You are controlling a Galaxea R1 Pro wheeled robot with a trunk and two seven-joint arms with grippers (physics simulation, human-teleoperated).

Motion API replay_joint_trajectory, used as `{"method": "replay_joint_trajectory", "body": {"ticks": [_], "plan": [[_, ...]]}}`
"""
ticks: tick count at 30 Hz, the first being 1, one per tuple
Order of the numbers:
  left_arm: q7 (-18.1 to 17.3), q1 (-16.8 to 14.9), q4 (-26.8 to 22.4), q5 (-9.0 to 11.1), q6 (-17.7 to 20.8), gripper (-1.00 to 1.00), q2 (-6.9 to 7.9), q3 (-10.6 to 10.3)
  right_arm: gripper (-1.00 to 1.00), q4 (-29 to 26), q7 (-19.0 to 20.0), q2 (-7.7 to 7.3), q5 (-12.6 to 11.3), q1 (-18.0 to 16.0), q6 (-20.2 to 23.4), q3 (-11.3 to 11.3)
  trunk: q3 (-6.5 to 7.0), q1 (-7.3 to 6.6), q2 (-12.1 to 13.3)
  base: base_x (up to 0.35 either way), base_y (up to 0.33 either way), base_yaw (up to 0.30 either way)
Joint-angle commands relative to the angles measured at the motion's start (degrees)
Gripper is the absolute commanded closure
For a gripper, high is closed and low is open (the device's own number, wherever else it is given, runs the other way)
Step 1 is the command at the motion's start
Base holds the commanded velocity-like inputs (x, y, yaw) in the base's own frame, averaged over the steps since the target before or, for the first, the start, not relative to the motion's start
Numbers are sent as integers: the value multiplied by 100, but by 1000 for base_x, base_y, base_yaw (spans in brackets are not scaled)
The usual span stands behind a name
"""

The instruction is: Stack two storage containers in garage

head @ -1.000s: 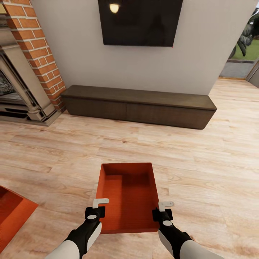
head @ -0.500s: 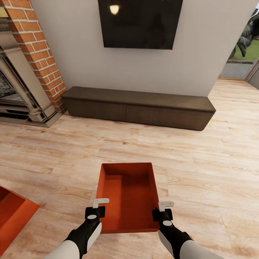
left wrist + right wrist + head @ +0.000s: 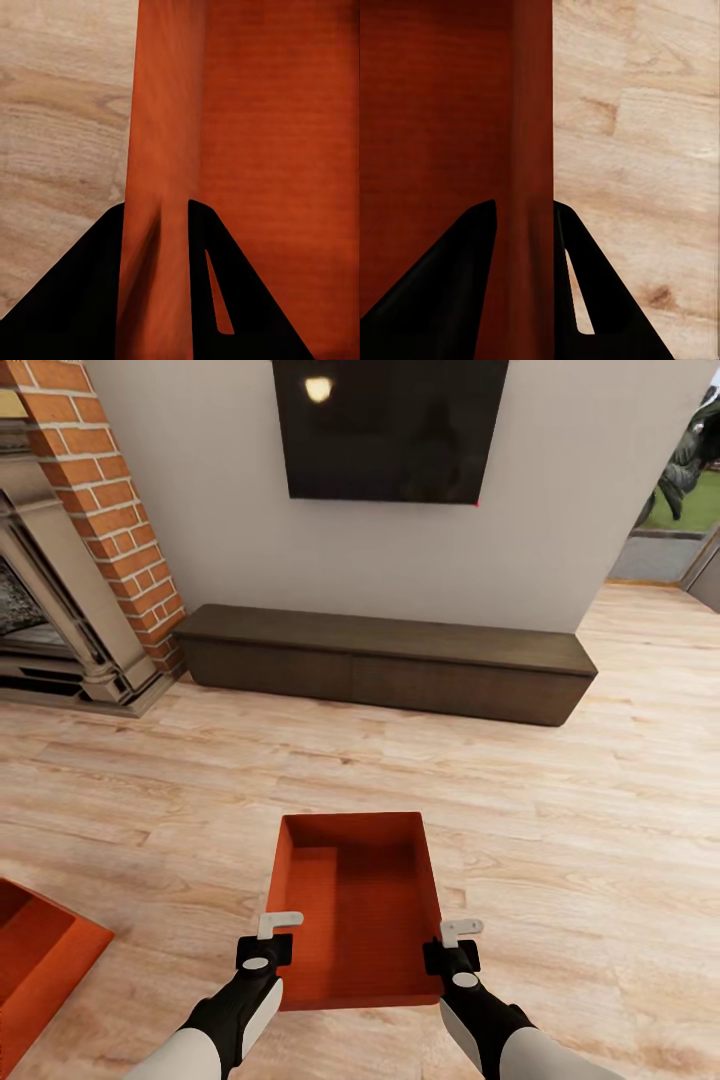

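Observation:
I hold an orange-red storage container (image 3: 355,900) between both arms, low in the head view, above the wood-plank floor of the living room. My left gripper (image 3: 272,938) is shut on its left wall (image 3: 161,187), one black finger (image 3: 75,300) on each side. On the opposite wall (image 3: 532,187) my right gripper (image 3: 452,942) is shut the same way. A second storage container (image 3: 40,960) rests on the wood floor at the lower left, cut off by the frame edge.
A long dark low cabinet (image 3: 385,660) runs along the grey wall ahead, under a wall TV (image 3: 390,425). A red brick fireplace (image 3: 80,550) stands at the left. An opening to the outdoors (image 3: 680,510) lies at the far right. Wood floor (image 3: 560,790) stretches between.
The whole view has shifted slightly: cabinet and TV drifted a little, and the second container shows a bit more at the lower left. The held container and both grippers keep their places in the picture.

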Motion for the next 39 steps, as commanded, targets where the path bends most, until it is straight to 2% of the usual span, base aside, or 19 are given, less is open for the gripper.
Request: {"method": "replay_joint_trajectory", "body": {"ticks": [1, 39], "plan": [[32, -4, -22, 11, 25, 100, 0, 6, 100, 12, -16, 1, -80, -1, -15, 29, 15, -23, 40, 0, 0, 0], [32, -4, -22, 14, 23, 100, 5, 6, 100, -18, -24, 41, -68, -1, -6, 19, 697, -858, 1564, 0, 0, 0]]}}
